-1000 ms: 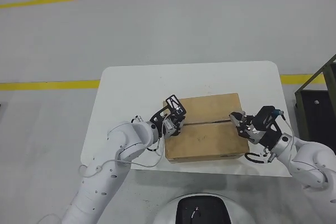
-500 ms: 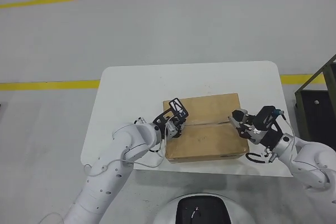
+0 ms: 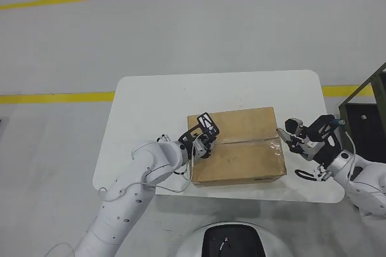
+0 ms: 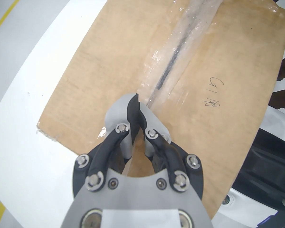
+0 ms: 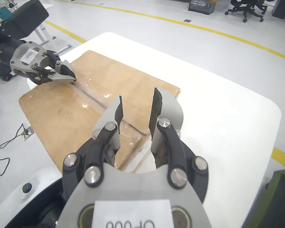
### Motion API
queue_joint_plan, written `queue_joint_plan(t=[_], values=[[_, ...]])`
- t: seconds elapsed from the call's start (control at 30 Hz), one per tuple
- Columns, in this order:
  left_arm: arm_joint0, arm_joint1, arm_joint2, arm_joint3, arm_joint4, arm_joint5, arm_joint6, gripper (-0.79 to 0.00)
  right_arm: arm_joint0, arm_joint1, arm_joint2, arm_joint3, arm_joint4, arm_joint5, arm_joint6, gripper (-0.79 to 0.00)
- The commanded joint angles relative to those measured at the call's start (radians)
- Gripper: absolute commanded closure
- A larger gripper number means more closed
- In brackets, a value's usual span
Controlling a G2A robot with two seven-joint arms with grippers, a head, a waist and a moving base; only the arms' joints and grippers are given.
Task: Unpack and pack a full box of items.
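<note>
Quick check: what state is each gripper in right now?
Left gripper: shut, tips at the clear tape strip of the brown cardboard box, nothing visibly held.
Right gripper: open, empty, at the box's end.

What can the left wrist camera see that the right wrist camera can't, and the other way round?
Left wrist view: the left hand from behind, shut at the taped seam, with pen scribbles plain on the box. Right wrist view: the open right hand and office chairs far off. Both: the box, its tape, the white table, a yellow floor line and the left hand.
</note>
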Motion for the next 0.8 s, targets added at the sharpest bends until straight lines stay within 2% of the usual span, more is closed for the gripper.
queue_joint_plan(t=[0.0,0.4,0.6,0.63,0.67,0.73,0.77], values=[[-0.005,-0.003,0.007,0.002,-0.002,-0.004,0.003,0.000,-0.012,0.001,0.012,-0.005,0.006,0.013,0.010,-0.292],[-0.035,-0.019,0.046,0.027,-0.011,-0.021,-0.004,0.000,-0.082,0.003,0.068,-0.036,0.047,0.061,0.013,-0.323],[-0.038,-0.021,0.039,0.012,-0.012,-0.021,-0.013,-0.003,-0.101,0.004,0.099,-0.052,0.079,0.089,0.036,-0.376],[-0.037,-0.020,0.036,0.008,-0.010,-0.021,-0.015,-0.040,-0.103,0.006,0.104,-0.055,0.069,0.095,0.054,-0.434],[-0.035,-0.019,0.033,0.005,-0.010,-0.022,-0.016,-0.058,-0.104,0.006,0.108,-0.058,0.070,0.105,0.063,-0.437],[-0.031,-0.018,0.025,-0.002,-0.008,-0.020,-0.018,-0.145,-0.106,0.006,0.115,-0.066,0.072,0.121,0.071,-0.425],[-0.028,-0.017,0.020,-0.006,-0.011,-0.016,-0.019,-0.252,-0.106,0.006,0.118,-0.071,0.066,0.129,0.077,-0.425]])
